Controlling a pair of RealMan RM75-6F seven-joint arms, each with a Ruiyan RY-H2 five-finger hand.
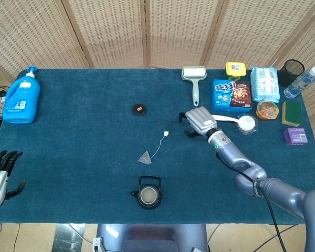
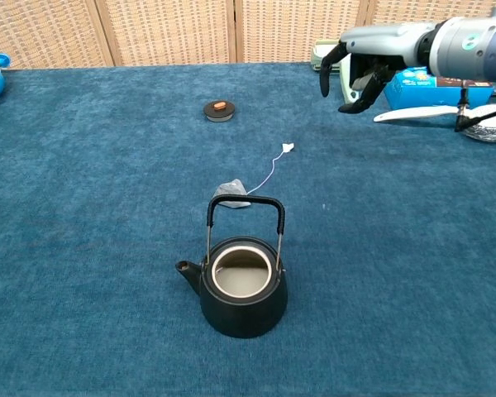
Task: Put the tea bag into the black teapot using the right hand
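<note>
Covering the whole tabletop [image 1: 84,131] is a dark blue carpet-like cloth, and behind its far edge stand woven wicker screen panels [image 1: 110,31] in wooden frames. The black teapot [image 1: 148,193] sits near the middle of the near edge, lid off and handle upright, showing a pale inside. Just beyond it, toward the centre, lies the tea bag [image 1: 145,157], a small grey pyramid flat on the cloth, its string running away to a white tag [image 1: 167,133]. The teapot lid [image 1: 139,109] rests further back, well apart from the pot.

The right robot hand [image 1: 198,122] hovers above the cloth right of the tag, fingers spread and curved downward, holding nothing. The left robot hand [image 1: 0,176] is at the near left corner, fingers apart and empty.

A blue detergent bottle [image 1: 22,97] stands at the far left corner. Along the far right edge are a lint roller [image 1: 194,80], a blue snack box [image 1: 231,95], a yellow tin [image 1: 235,69], a pack of wipes [image 1: 265,84], a black mesh cup [image 1: 293,70] and a water bottle [image 1: 301,82]. A white-handled scrubber [image 1: 236,121] lies just beside the right robot hand.
</note>
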